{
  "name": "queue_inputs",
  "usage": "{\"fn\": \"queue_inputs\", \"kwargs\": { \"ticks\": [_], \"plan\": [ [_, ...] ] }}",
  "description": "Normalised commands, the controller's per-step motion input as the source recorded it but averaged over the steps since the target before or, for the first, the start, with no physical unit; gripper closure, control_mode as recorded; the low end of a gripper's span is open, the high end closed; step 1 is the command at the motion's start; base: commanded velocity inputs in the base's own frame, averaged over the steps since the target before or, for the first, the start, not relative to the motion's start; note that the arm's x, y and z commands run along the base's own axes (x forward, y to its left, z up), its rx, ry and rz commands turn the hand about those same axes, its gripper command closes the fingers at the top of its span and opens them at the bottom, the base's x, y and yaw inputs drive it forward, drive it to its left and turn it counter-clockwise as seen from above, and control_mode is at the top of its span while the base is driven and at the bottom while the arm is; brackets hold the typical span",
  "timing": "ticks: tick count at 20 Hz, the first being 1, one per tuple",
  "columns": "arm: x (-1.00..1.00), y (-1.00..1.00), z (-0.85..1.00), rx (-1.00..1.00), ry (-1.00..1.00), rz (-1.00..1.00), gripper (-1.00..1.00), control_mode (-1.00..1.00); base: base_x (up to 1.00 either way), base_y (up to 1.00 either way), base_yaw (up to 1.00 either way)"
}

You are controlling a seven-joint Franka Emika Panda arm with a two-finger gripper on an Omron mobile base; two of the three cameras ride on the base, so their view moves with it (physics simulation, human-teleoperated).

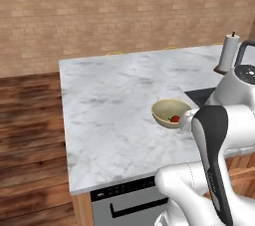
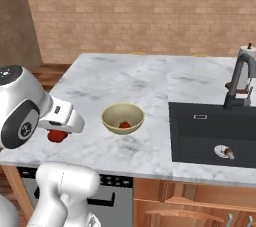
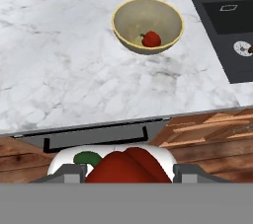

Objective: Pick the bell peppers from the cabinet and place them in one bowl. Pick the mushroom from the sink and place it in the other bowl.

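Right now I am carrying the second bell pepper (image 3: pixel 129 165) in the tool (image 3: pixel 127 169), whose two dark tips are sitting on either side of the red flesh in the hand view, so I am reading the tool as clamped on it. The stem end is pointing off to one side of the tool, showing as a green patch beside the red.

From the right base view, the held pepper is hanging just under the hand, short of the near edge of the desk (image 2: pixel 150 78) and well above its height.

The relation I am steering by is the bowl (image 3: pixel 147 24): it is lying straight ahead of the tool and a little toward the sink (image 2: pixel 215 132) side, well apart from the held pepper, with bare marble between them. The first pepper (image 3: pixel 151 39) is already resting inside it, toward the tool's near side of the bowl floor.

My judgement is that the coming move needs a forward carry across the desk until the tool is sitting above the bowl's open middle, then a release; dropping short would be landing the pepper on marble, where a round thing could roll.

Further off beyond the bowl, in the sink basin beside the drain, a small brown thing (image 2: pixel 229 152) is lying, likely the mushroom
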Motion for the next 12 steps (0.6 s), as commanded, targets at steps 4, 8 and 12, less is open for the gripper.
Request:
{"fn": "queue_inputs", "kwargs": {
  "ticks": [4, 8, 12],
  "plan": [
    [0.00, 0.00, 0.00, 0.00, 0.00, 0.00, 1.00, 1.00, 0.23, -0.79, -0.01],
    [0.00, 0.00, 0.00, 0.00, 0.00, 0.00, 1.00, 1.00, 0.03, -0.69, -0.14],
    [0.00, 0.00, 0.00, 0.00, 0.00, 0.00, 1.00, 1.00, 0.03, -0.37, -0.06]
  ]
}}
